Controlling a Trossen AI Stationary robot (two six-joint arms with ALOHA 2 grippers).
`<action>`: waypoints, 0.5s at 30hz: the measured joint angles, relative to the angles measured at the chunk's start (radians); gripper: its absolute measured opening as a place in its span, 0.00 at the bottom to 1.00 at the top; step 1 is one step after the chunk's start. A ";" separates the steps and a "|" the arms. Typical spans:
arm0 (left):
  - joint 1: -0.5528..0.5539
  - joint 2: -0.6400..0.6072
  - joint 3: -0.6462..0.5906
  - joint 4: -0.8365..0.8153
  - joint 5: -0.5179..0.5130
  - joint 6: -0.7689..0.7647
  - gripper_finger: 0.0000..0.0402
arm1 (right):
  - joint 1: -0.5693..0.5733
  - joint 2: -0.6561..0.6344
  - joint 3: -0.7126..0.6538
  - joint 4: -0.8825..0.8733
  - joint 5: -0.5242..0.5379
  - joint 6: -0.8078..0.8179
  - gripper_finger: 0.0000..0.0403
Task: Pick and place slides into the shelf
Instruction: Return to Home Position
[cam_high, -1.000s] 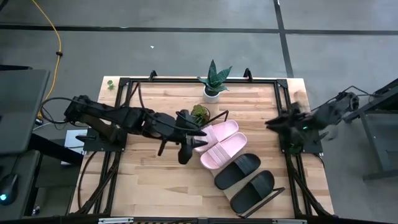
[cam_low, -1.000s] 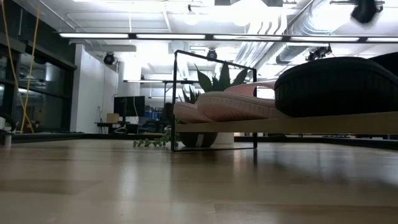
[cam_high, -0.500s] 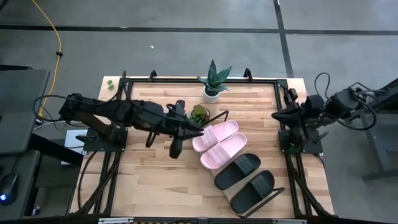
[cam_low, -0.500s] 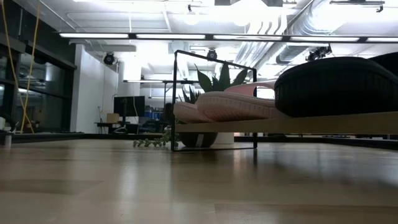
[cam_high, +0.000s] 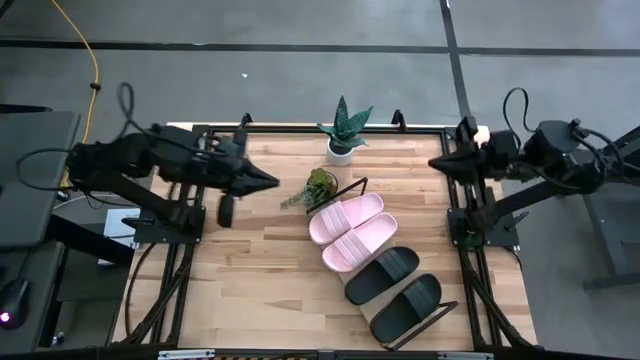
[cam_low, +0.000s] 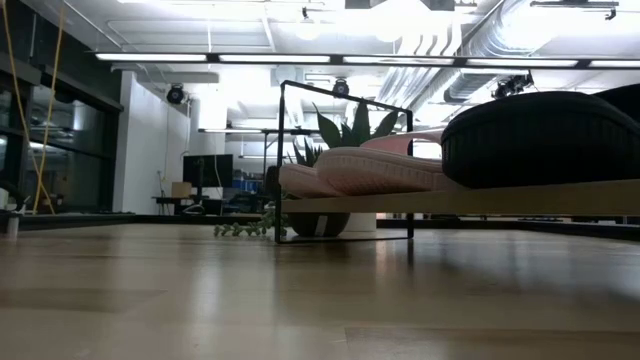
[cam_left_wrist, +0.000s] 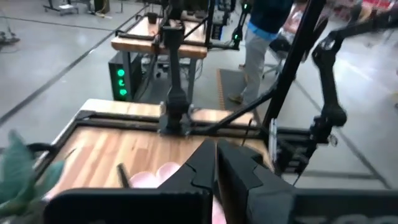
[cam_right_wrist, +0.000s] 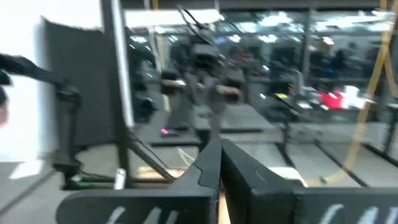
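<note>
Four slides (cam_high: 381, 276) on the shelf (cam_low: 480, 201)

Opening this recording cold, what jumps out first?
Two pink slides and two black slides sit in a slanted row on the shelf, right of the middle of the table, the pink pair nearer the potted plants. Both arms are clear of them: the left gripper and right gripper are shut and empty, out toward the table's sides.

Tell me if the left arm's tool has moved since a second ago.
Yes. In the high view the left tool has drawn back from beside the pink slides toward the table's left side, and is now left of the small plant.
</note>
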 joint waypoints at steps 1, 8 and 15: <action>0.000 -0.019 -0.005 -0.023 -0.004 0.012 0.01 | -0.028 0.000 0.010 -0.025 -0.006 0.001 0.00; 0.109 -0.194 -0.195 0.034 0.081 0.009 0.00 | -0.235 -0.016 -0.023 -0.131 -0.102 0.088 0.00; 0.267 -0.409 -0.573 0.342 0.236 -0.093 0.00 | -0.414 -0.015 -0.238 0.021 -0.397 0.278 0.00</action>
